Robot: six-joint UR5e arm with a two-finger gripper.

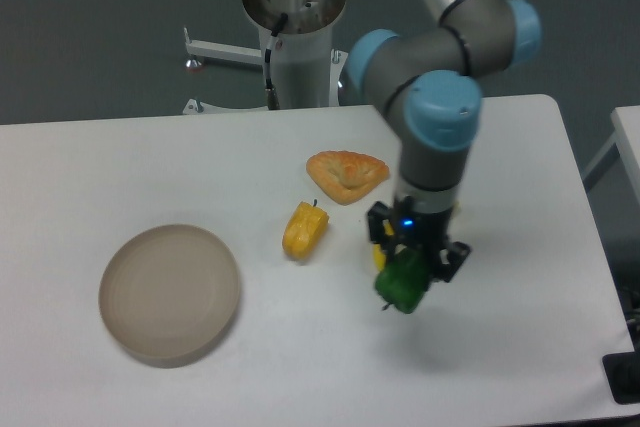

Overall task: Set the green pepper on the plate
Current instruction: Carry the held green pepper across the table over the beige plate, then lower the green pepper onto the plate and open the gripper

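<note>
Glossy green pepper clamped between the jaws of the gripper, lifted clear of the white bench, shadow underneath. Hanging just right of the yellow pepper and in front of the pastry. Sliver of yellow banana peeking out behind the jaws, mostly hidden. Beige plate lying bare at the bench's left side, well apart from the held pepper.

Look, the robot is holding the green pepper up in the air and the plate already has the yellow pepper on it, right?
Not quite. The gripper does hold the green pepper up, but the camera view shows the plate bare; the yellow pepper lies on the table beside it.
</note>
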